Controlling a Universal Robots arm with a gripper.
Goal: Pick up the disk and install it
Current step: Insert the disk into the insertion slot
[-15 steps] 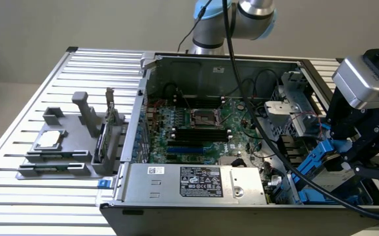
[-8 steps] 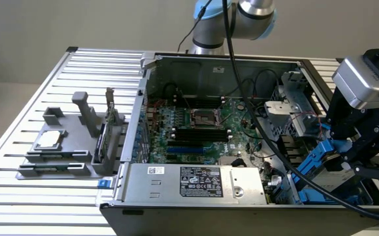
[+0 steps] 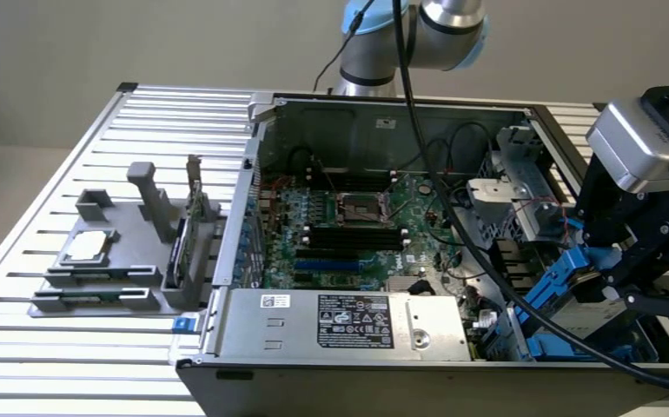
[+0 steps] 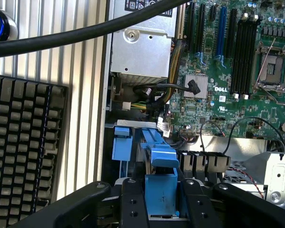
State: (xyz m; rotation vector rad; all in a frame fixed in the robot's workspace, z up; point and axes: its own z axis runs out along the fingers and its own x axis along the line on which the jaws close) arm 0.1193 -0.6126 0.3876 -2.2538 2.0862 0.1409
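Open computer case (image 3: 347,334) sits on slatted table (image 3: 33,365), at its near edge. Gripper (image 4: 162,209) at case's near corner, exterior view's right, jaws partly closed, clamping the disk (image 3: 569,276) by its blue rail.

The disk (image 4: 161,190) is showing smooth, faintly glossy blue plastic rails; the power supply (image 3: 347,323) is gleaming as bare silver metal; the table (image 3: 33,365) is looking like ribbed matt aluminium.
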